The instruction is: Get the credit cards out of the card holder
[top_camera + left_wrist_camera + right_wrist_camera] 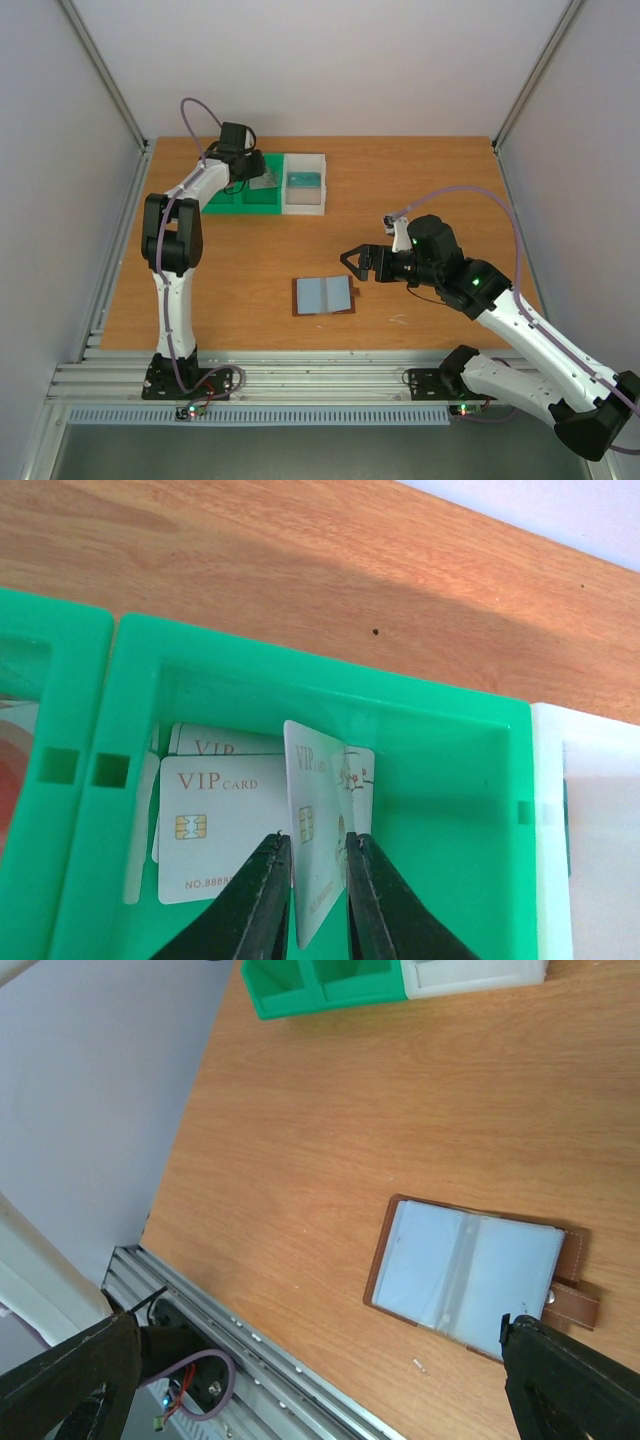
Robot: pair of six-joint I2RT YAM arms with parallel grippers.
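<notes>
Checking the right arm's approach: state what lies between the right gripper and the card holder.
Nothing: the top view shows only bare table between the open right gripper and the card holder, which lies opened flat.

The flat VIP cards [215, 820] overlap, their number unclear. The upright card's [312, 800] lower edge shows between the left gripper fingers; a right gripper finger [570, 1380] covers the card holder's [470, 1270] corner.

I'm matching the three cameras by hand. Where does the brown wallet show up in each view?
Top external: the wallet lies open just below the picture's centre.
Left wrist: not in it.
Right wrist: lower right, open, pale lining facing up.
Shared landmark: the green bin, upper left in the top view, filling the left wrist view, at the top edge of the right wrist view.
</notes>
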